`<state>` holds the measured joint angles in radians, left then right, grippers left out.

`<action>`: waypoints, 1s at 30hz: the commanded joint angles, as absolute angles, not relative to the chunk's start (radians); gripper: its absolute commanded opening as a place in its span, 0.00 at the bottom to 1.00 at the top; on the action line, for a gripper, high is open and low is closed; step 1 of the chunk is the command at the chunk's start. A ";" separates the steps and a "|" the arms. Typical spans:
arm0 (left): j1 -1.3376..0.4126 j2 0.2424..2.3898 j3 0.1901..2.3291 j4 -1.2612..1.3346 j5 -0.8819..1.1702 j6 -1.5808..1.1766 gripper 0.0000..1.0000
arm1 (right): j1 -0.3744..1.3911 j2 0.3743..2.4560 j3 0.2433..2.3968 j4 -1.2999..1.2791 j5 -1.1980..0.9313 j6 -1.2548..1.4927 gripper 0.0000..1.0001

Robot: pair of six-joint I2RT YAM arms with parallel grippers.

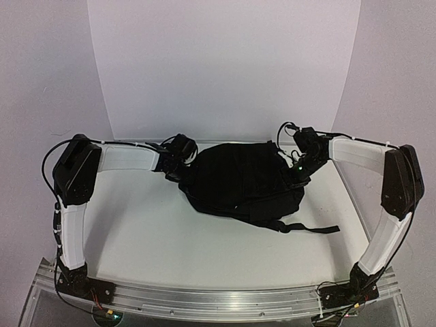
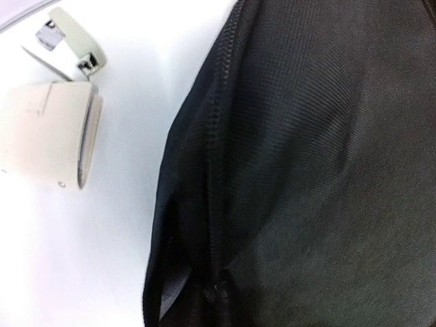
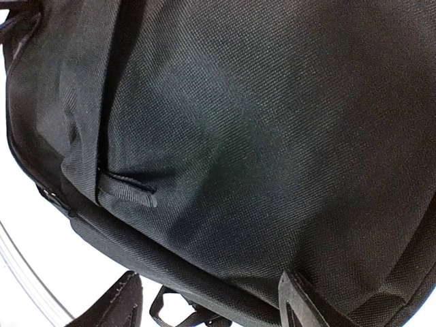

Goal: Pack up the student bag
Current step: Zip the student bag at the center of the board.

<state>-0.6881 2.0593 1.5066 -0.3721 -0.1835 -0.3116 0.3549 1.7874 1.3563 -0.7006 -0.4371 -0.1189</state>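
Though it's all black, the student bag shows plenty of texture up close. It's a soft, rounded lump of coarse woven fabric, creased in places, with a toothed zipper seam along one edge and a thin strap lying out to the right. It's slumped mid-way across the white surface. The left claw is right up against the bag's left edge, and its fingers are nearly together. The right claw sits at the upper right corner, fingers apart, seemingly pinching nothing.
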 commanded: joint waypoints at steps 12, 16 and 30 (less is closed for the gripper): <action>-0.808 1.854 1.513 -0.370 0.201 -0.157 0.67 | 0.347 1.659 1.314 -0.735 -0.604 -0.160 0.66; -0.836 1.913 1.550 -0.371 0.368 -0.148 0.63 | 0.346 1.645 1.292 -0.736 -0.595 -0.164 0.66; -0.876 2.102 1.683 -0.340 0.569 -0.199 0.53 | 0.346 1.643 1.274 -0.735 -0.556 -0.163 0.65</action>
